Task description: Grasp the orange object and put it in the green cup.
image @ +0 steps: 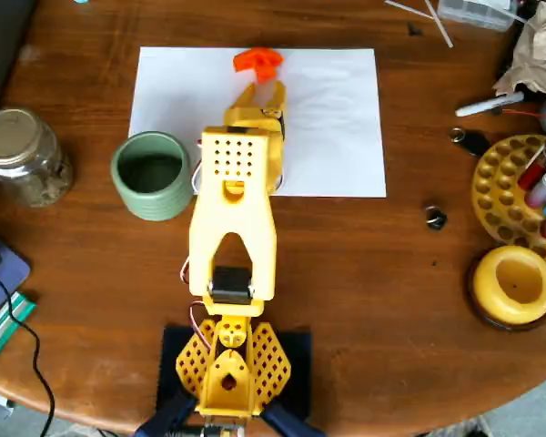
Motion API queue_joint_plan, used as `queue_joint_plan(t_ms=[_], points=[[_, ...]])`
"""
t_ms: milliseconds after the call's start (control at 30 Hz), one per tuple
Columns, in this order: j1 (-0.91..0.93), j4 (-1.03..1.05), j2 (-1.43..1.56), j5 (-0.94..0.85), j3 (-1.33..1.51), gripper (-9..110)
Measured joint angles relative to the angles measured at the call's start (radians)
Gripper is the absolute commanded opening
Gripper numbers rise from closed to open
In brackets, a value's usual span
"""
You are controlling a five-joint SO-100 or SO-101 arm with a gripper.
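Note:
The orange object (257,61) is a small knobby orange-red piece lying on the far edge of a white sheet of paper (337,118). My yellow arm reaches up the middle of the overhead view. My gripper (262,89) is open and empty, its fingertips just short of the orange object and pointing at it. The green cup (152,175) stands upright on the wood at the left of the arm, by the paper's near left corner. Its dark inside looks empty.
A glass jar with a gold lid (23,155) stands left of the cup. A yellow pen holder (514,187) and a yellow round holder (517,286) stand at the right. Small metal bits (435,217) lie on the round wooden table (373,300).

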Motion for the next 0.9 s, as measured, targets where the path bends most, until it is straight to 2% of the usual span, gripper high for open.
queue_joint_plan(t_ms=[233, 333, 567, 900], points=[[0.003, -0.058, -0.034, 0.0, -0.021, 1], [0.002, -0.112, -0.069, -0.008, -0.026, 19], [-0.023, -0.213, -0.084, -0.008, 0.006, 32], [-0.055, -0.172, -0.087, 0.0, -0.043, 29]])
